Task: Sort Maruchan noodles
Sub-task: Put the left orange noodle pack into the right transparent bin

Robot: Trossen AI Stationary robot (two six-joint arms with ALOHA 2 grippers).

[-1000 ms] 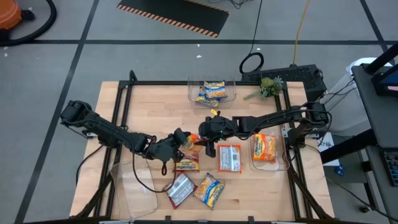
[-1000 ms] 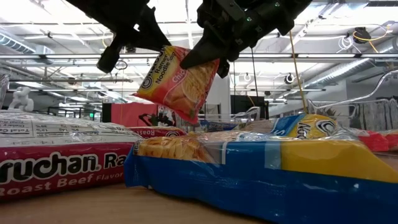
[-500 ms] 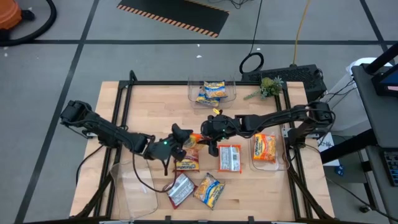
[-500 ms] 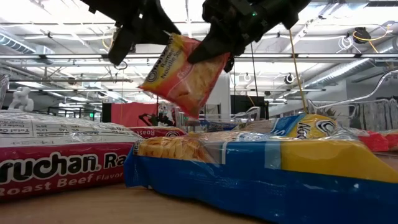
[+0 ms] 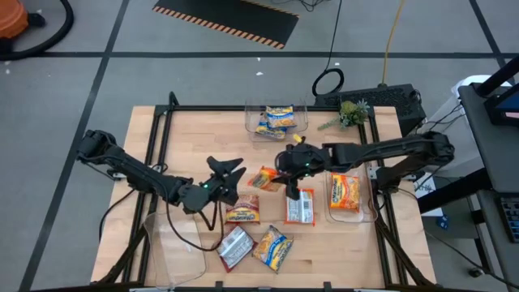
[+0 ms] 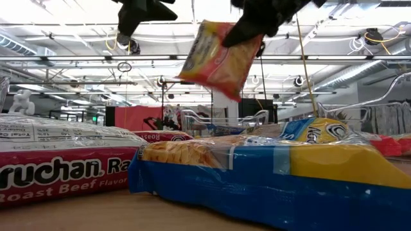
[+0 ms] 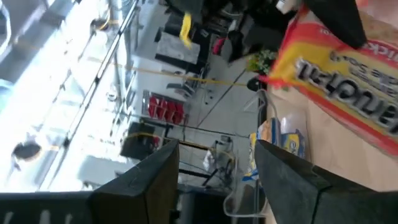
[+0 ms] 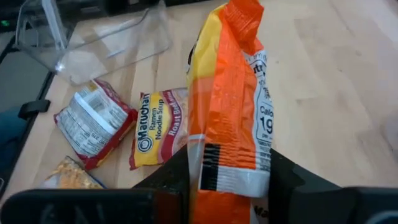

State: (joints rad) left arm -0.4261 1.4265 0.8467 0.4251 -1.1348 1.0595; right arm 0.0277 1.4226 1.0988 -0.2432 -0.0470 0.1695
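My right gripper (image 5: pixel 283 176) is shut on an orange Maruchan noodles packet (image 5: pixel 265 178) in the air over the table's middle; the packet also shows in the low view (image 6: pixel 215 58). My left gripper (image 5: pixel 226 169) stands open just left of that packet and touches nothing; its own view shows the gap between its fingers (image 7: pixel 214 180) bare and the orange packet (image 7: pixel 336 93) beyond it. Several more packets lie flat on the table: a roast-beef one (image 5: pixel 242 212), a silver-backed one (image 5: pixel 236 246), a blue-and-yellow one (image 5: pixel 272 248) and one (image 5: pixel 299 205) under my right gripper. My right gripper pinches the orange packet's short sealed end (image 8: pixel 227 179) between its two fingers, which lie across that end. The fingers come from the table's right, slanting down. The packet is lifted clear of the table and hangs tilted away from the fingers (image 6: pixel 253 29).
A clear bin (image 5: pixel 302 126) at the far edge holds blue-and-yellow packets. A bin (image 5: pixel 366 212) at the right edge holds an orange packet. A clear bin (image 5: pixel 174 243) stands near the front left corner. A small plant (image 5: pixel 350 113) lies at the far right.
My left gripper has opened, let go of the orange packet and risen. My right gripper keeps the packet and has gone up and toward the right edge with it; the packet has risen and swung right.
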